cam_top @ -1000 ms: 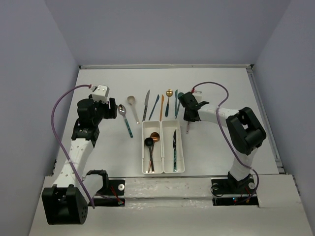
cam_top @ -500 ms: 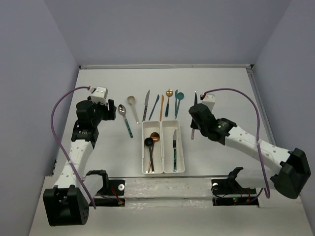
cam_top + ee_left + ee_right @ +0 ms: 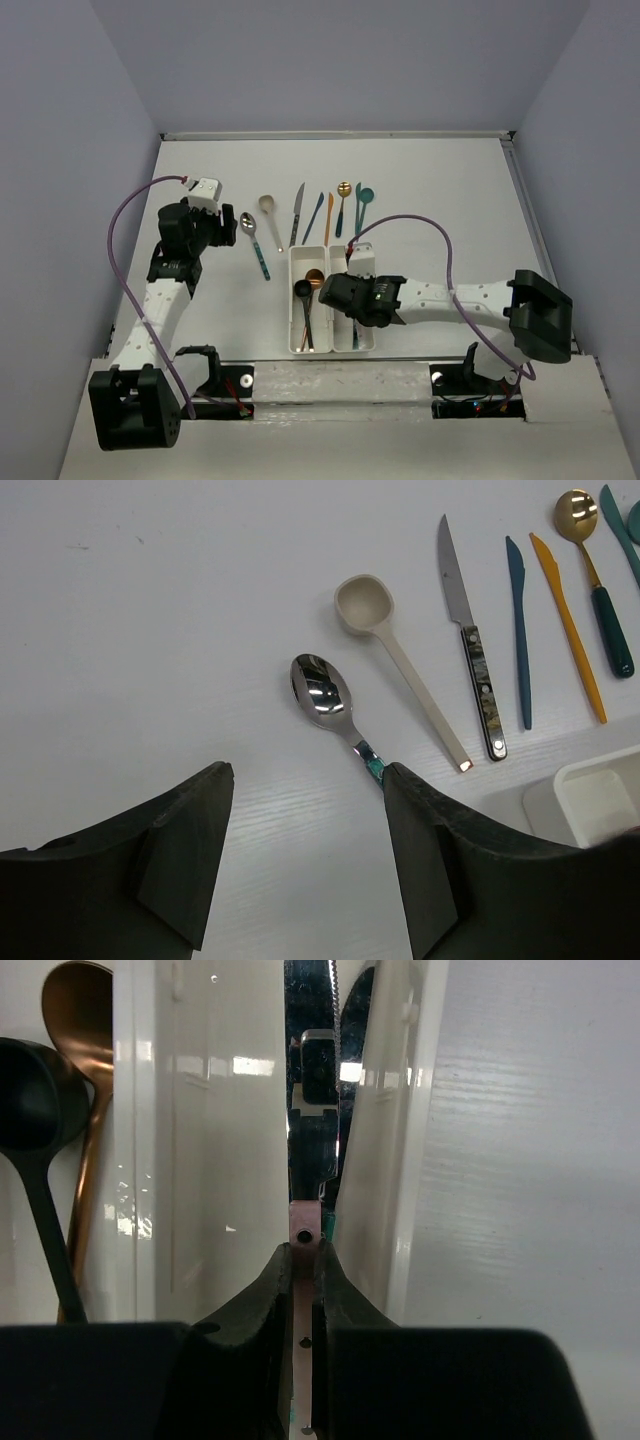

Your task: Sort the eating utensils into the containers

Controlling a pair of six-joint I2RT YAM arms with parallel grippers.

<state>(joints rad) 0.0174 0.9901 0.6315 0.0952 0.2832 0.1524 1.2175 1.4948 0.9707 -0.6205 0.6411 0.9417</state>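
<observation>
The right fingers (image 3: 270,1290) are pinched tight on the pale, hole-punched handle end of a slim knife (image 3: 303,1222), whose darker middle and shiny serrated blade run on ahead. The knife sits in line with the right compartment (image 3: 395,1110) of the white tray (image 3: 292,320), its long axis along the bin, blade pointing to the far end and handle toward the arm bases. The left fingers (image 3: 180,850) stand wide apart and empty above a silver spoon (image 3: 320,685) on the surface (image 3: 150,630).
</observation>
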